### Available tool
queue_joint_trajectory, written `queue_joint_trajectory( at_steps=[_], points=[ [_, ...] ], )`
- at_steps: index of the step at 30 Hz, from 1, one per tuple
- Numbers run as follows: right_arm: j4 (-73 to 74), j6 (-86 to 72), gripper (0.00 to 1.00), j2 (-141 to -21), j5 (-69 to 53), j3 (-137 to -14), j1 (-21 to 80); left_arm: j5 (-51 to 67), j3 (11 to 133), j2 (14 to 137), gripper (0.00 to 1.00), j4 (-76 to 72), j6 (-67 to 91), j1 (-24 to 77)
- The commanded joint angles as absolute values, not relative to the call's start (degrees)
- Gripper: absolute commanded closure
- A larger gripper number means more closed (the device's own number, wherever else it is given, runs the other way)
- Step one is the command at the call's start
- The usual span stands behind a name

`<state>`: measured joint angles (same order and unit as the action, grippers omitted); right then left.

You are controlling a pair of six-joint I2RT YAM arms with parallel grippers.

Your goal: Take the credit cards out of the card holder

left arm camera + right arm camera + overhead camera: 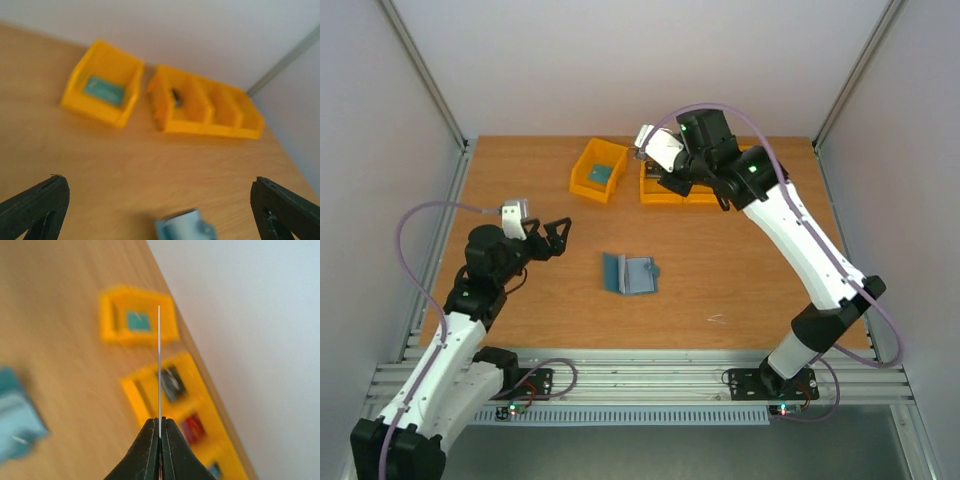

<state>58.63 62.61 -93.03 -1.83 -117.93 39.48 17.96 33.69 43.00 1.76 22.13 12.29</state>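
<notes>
Slate-blue card holder lying open mid-table, lighter pockets up, well apart from both arms. Spread wide and empty: left gripper. Over by the bins, right gripper pinched tight on one card, edge-on in its wrist view, not visible from overhead. Two yellow bins: single bin with one teal card, divided bin with a dark card and a red card.
</notes>
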Motion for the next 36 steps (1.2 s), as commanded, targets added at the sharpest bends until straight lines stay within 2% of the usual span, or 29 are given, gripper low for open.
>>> queue_joint_trajectory(
  at_steps=[1, 6, 13, 24, 36],
  points=[
    [46.62, 78.1, 0.99, -94.66, 20.43, -108.85, 33.28, 7.88, 30.26, 41.92, 0.01, 8.3, 30.25, 9.4],
    [41.72, 80.76, 0.99, -99.46, 15.92, -107.19, 24.43, 8.24, 26.06, 43.24, 0.01, 5.88, 29.81, 6.06],
    [37.21, 84.29, 0.99, -110.95, 14.54, -107.03, 17.53, 7.68, 21.87, 45.18, 0.01, 3.84, 28.59, 2.04],
    [32.85, 91.53, 0.99, -128.76, 17.81, -115.93, 15.73, 11.11, 23.4, 52.25, 0.01, 0.62, 26.8, 0.7],
    [28.66, 94.72, 0.99, -136.17, 18.97, -120.19, 14.5, 9.71, 23.96, 56.51, 0.01, -1.99, 26.39, -1.51]
  ],
)
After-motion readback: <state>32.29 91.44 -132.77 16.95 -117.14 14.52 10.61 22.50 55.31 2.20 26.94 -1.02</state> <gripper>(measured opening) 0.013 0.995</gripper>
